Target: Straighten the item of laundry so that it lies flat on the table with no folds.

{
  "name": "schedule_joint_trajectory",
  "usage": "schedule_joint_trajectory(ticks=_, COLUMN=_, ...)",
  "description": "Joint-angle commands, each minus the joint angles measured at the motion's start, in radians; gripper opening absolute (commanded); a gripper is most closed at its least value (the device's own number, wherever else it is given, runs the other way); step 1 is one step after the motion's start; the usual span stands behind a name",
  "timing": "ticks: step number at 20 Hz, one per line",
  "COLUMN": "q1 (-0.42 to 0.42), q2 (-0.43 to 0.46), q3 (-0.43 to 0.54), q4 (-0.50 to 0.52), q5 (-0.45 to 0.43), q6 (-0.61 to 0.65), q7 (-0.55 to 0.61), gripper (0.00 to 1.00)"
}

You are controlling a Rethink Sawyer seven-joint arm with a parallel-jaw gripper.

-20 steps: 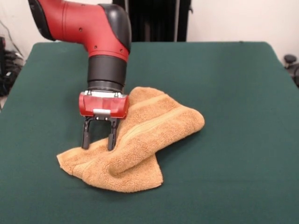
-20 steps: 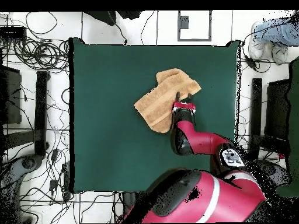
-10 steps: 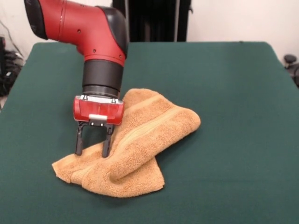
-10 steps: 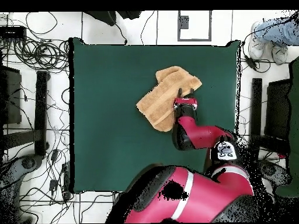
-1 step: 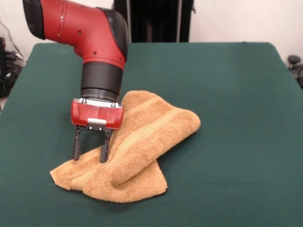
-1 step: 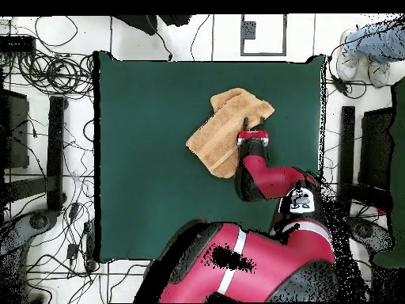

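The claw [image 5: 88, 152], fingers spread, presses on the folded towel [image 5: 142, 142] near its corner, apparently to drag it flat across the desk [image 5: 236, 94].

Red arm [image 5: 80, 30], black wrist collar, red hand [image 5: 89, 149] with black fingers [image 5: 75, 145].

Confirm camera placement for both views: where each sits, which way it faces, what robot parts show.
Front view: sits across the table, raised, facing the robot; it looks at the folded towel, and shows the red and black arm coming down from above, gripper with fingers apart on the towel's edge.
Overhead view: sits above the table, looking straight down; the base and arm enter from the bottom, gripper at the towel.
Shared: same towel, table and gripper, turned half round between views.
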Motion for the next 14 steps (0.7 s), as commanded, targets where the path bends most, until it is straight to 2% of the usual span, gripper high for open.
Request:
schedule_joint_trajectory(ticks=1, q1=0.039, q2=0.034, q3=0.023, q4=-0.066, q5=-0.056, q6=0.197, q7=0.013, gripper=1.0)
schedule_joint_trajectory(ticks=12, q1=0.026, q2=0.017, q3=0.058, q4=-0.075, q5=-0.119, q6=0.242, q7=0.048, gripper=1.0)
schedule_joint_trajectory(ticks=14, q1=-0.073, q2=0.016, q3=0.206, q4=-0.064, q5=-0.239, q6=0.278, q7=0.133, gripper=1.0)
